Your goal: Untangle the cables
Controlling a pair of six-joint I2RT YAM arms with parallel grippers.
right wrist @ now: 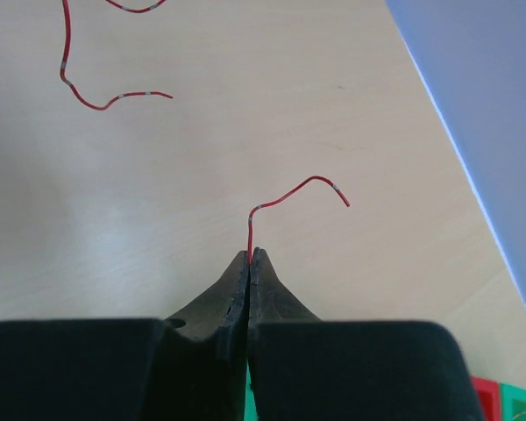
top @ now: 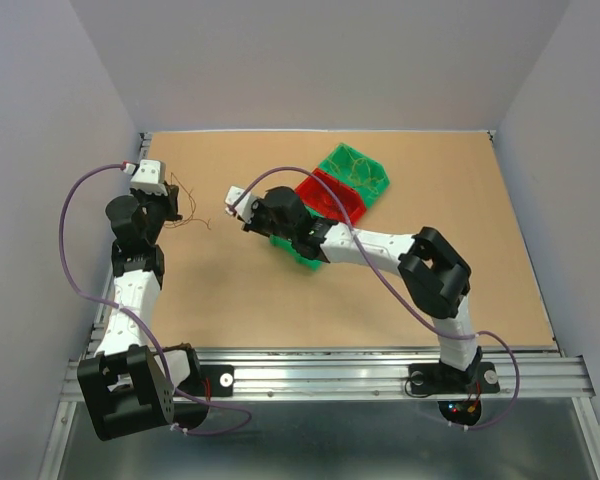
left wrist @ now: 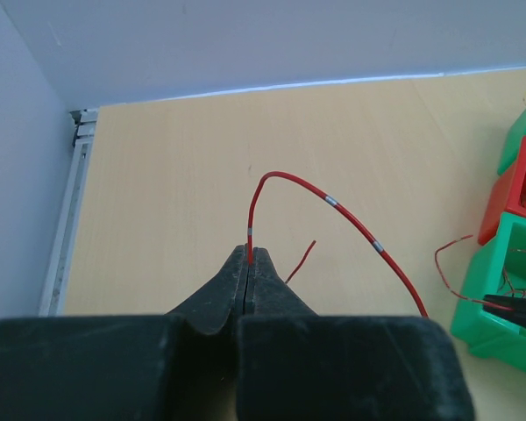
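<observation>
The cables are hair-thin red-brown wires with small grey bands. In the top view a small curly tuft of them (top: 190,220) lies by my left gripper (top: 176,212). In the left wrist view my left gripper (left wrist: 248,252) is shut on one wire (left wrist: 351,215) that arcs up and off to the right. A short loose wire end (left wrist: 302,260) lies beside it. My right gripper (top: 242,212) is further right. In the right wrist view it (right wrist: 250,254) is shut on a short curved wire (right wrist: 289,195). Another wire (right wrist: 96,103) lies apart at the upper left.
Green and red bins (top: 352,170) stand at the back centre-right, with thin wires in them. One green bin (top: 305,252) sits under the right arm's wrist. In the left wrist view the bins (left wrist: 508,289) are at the right edge. Walls enclose the table.
</observation>
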